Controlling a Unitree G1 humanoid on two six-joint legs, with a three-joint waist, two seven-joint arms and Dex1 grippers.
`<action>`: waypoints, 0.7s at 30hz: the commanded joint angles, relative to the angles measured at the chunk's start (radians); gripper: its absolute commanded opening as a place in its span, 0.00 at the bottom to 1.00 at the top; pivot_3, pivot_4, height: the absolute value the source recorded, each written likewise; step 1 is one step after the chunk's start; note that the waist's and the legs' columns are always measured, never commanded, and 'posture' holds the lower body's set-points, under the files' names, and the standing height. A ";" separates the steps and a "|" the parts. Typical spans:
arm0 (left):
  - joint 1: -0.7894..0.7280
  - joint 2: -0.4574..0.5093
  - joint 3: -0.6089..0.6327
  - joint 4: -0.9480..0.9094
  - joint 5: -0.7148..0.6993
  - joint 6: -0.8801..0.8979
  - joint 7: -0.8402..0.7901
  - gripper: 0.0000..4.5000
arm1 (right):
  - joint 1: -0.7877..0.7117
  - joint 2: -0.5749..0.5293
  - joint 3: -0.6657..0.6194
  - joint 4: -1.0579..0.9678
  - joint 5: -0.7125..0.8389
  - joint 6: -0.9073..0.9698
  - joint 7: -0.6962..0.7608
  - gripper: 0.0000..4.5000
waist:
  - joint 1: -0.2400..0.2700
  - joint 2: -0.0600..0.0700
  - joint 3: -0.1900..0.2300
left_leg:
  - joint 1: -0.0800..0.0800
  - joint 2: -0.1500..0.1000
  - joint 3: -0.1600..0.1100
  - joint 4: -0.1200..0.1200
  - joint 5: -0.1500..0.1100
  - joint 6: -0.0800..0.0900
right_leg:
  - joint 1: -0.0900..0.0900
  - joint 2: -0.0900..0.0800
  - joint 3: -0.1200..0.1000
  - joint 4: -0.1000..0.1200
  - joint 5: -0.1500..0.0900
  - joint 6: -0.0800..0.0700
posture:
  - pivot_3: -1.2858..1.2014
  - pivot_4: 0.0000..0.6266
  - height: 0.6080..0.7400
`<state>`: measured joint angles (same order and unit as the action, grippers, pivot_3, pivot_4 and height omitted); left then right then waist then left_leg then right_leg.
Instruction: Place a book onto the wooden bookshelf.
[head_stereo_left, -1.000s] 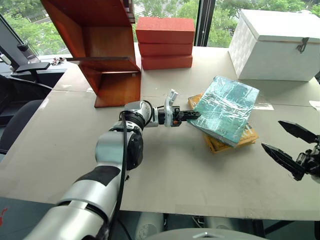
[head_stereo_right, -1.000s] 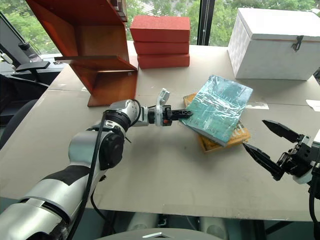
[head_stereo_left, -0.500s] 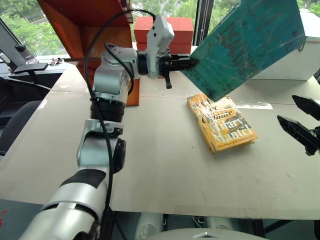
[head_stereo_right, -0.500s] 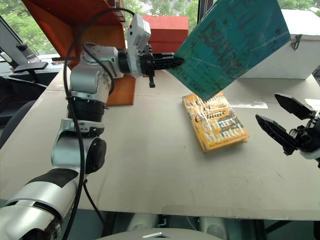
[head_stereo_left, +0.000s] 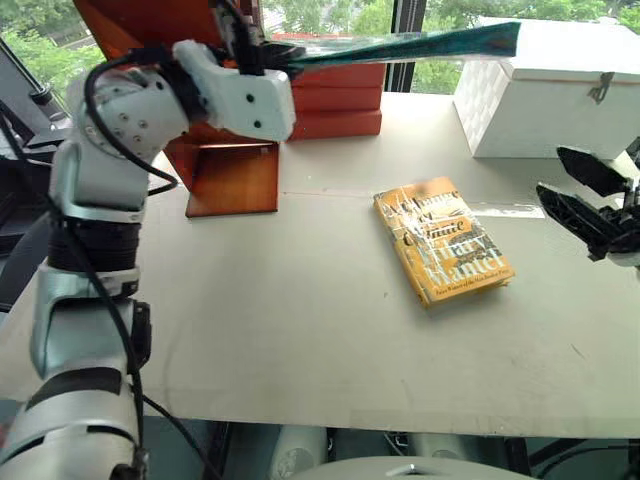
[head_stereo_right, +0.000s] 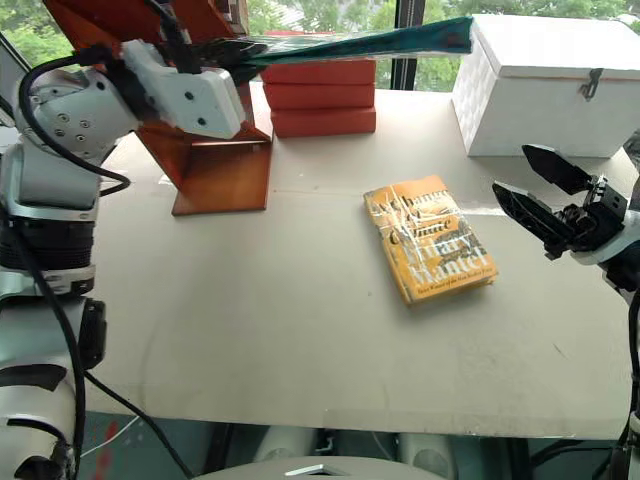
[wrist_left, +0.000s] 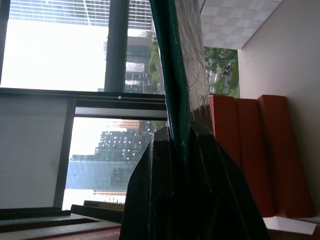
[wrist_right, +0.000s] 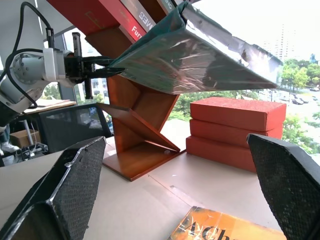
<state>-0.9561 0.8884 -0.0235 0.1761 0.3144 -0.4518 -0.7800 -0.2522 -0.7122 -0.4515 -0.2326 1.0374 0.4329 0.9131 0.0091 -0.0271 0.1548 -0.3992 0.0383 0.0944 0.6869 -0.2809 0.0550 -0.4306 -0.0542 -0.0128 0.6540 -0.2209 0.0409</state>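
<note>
The teal book (head_stereo_left: 420, 45) hangs high over the back of the table, nearly level and seen edge-on, its crinkly cover catching the light. My left gripper (head_stereo_left: 262, 55) is shut on its left end, right beside the top of the wooden bookshelf (head_stereo_left: 230, 175). From the left wrist, the black fingers (wrist_left: 215, 190) clamp the book (wrist_left: 172, 75) between them. The right wrist view shows the book (wrist_right: 200, 55) in front of the slanted shelf panels (wrist_right: 140, 115). My right gripper (head_stereo_left: 548, 170) stands open at the right, above the table, holding nothing.
A yellow-orange book (head_stereo_left: 443, 245) lies flat on the table (head_stereo_left: 300, 320) right of centre. Three stacked red bricks (head_stereo_left: 335, 100) stand behind it, next to the bookshelf. A white box (head_stereo_left: 550, 100) fills the back right corner.
My left arm has lifted the teal book off the yellow-orange one and swung it up and left toward the bookshelf, turning it nearly level. My right gripper has risen, still open.
</note>
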 joint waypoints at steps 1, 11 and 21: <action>0.050 0.104 0.072 0.026 -0.008 -0.035 0.029 0.01 | -0.037 0.005 0.005 -0.006 0.011 0.009 0.020 1.00 | 0.001 0.000 0.000 | 0.000 0.000 0.000 0.000 0.000 0.000 | 0.000 0.000 0.000 0.000 0.000 0.000 | 0.52 0.24 0.84; 0.148 0.270 0.102 0.160 0.005 -0.058 0.102 0.01 | -0.090 0.023 0.062 -0.024 -0.019 0.039 -0.011 1.00 | 0.004 -0.001 0.000 | -0.001 0.000 0.002 0.000 0.001 -0.001 | 0.000 -0.001 -0.001 0.000 0.000 0.000 | 0.52 0.24 0.84; 0.181 0.312 0.097 0.217 0.000 -0.005 0.088 0.01 | -0.077 0.038 0.075 -0.053 -0.056 0.046 -0.058 1.00 | 0.004 -0.001 0.000 | -0.001 0.000 0.006 0.000 0.002 -0.004 | -0.001 -0.001 -0.002 0.002 0.000 0.000 | 0.52 0.24 0.84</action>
<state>-0.7718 1.1607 0.0307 0.3875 0.3392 -0.4766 -0.6957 -0.3294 -0.6741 -0.3599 -0.2459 0.9784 0.4826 0.8617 0.0129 -0.0276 0.1550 -0.3997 0.0387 0.1002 0.6872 -0.2788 0.0514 -0.4313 -0.0552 -0.0144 0.6556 -0.2210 0.0409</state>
